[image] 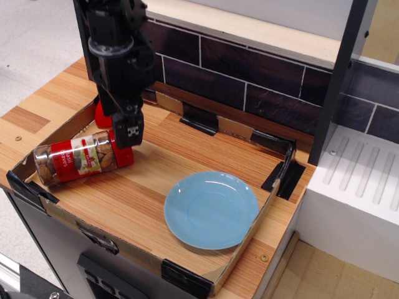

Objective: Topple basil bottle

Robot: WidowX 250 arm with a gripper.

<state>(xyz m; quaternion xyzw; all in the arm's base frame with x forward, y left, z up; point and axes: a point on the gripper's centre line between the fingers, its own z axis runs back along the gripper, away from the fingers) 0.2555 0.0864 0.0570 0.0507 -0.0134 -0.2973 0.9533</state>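
Nearest, an empty blue plate [211,210] sits in the low cardboard tray [246,246]. Farther left, the basil bottle [81,157] lies on its side, brownish contents showing. Above its red cap hangs the gripper [129,132]; whether clenched, I cannot tell.

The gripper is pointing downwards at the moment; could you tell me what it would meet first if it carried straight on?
Probably the capped end of the toppled basil bottle, just under the gripper, though depth is unclear.
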